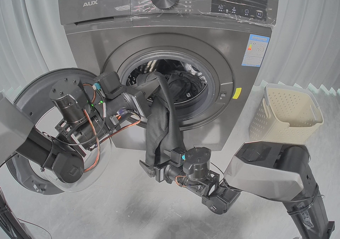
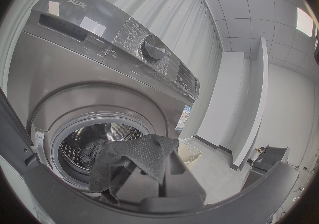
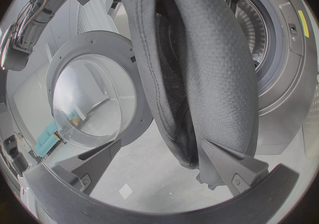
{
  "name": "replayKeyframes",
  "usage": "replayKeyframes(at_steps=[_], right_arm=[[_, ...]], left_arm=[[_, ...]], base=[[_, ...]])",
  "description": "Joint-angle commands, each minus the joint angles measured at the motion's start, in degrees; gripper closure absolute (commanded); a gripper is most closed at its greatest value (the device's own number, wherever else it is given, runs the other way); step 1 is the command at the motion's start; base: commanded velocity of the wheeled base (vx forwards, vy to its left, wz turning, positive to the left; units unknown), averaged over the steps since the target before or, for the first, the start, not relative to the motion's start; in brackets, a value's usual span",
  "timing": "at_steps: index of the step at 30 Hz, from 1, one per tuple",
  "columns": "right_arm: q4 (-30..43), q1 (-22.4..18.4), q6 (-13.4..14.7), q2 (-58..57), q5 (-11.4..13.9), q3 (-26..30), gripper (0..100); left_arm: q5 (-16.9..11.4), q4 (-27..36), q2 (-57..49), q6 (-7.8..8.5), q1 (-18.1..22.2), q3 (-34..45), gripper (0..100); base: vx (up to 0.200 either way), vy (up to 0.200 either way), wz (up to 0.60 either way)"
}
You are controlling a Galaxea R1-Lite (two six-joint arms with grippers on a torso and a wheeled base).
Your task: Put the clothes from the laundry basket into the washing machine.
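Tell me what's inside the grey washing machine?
Crumpled dark clothes in its shiny metal drum; one long dark garment hangs out. Anything beneath them is hidden.

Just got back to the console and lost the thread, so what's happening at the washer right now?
The left gripper is at the washing machine's open drum, its fingers shut on a dark garment that lies partly inside and hangs down the front. The right gripper sits low by the hanging end, fingers open. Other dark clothes lie in the drum, and the laundry basket stands on the floor to the robot's right.
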Motion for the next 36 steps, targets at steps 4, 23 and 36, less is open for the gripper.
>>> replayKeyframes(at_steps=[4,23,36], right_arm=[[0.8,-0.2,0.1,3.2,-0.1,-3.5,0],[0.3,-0.6,0.7,6.3,-0.3,-8.0,0],[0.8,-0.8,0.3,9.7,-3.3,-15.0,0]], left_arm=[[0.1,0.0,-0.1,-0.08,-0.3,0.0,100],[0.1,-0.2,-0.9,-0.08,-0.1,0.3,100],[0.1,-0.5,-1.0,-0.08,-0.3,0.7,100]], base=[[0.0,0.0,0.0],[0.0,0.0,0.0],[0.0,0.0,0.0]])
